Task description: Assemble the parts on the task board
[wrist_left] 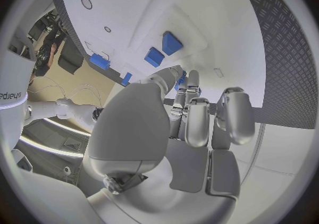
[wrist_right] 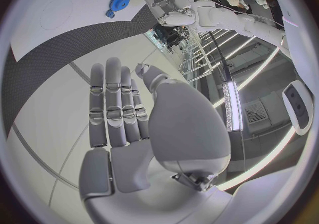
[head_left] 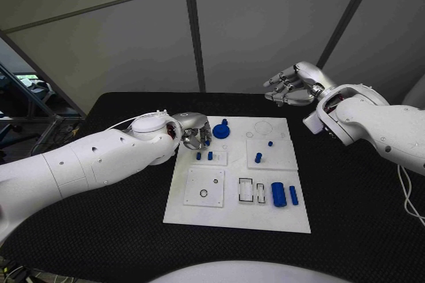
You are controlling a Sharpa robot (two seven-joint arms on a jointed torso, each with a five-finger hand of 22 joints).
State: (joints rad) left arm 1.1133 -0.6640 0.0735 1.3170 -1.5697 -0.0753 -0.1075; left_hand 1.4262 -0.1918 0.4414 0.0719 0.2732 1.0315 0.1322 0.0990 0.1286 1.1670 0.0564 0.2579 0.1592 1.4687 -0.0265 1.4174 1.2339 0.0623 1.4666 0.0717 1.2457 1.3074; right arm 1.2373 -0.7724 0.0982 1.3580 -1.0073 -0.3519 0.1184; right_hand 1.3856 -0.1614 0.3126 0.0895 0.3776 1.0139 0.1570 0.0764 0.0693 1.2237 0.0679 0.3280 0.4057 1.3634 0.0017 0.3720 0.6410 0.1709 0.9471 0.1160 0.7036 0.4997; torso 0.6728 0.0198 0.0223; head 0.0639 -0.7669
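Left robot hand (head_left: 194,134) curls over the far-left corner of the white rectangular task board (head_left: 237,218) on the black bench (head_left: 106,234), beside the blue toothed gear (head_left: 220,132); whether it pinches anything cannot be told. Right robot hand (head_left: 290,86), fingers straight, holds nothing. Risk: curled fingers may nudge neighbouring blue pegs (head_left: 204,155) aside.

Robot lab or test cell, grey panel walls (head_left: 132,43), black table (head_left: 115,234), metal racks (wrist_right: 199,48)
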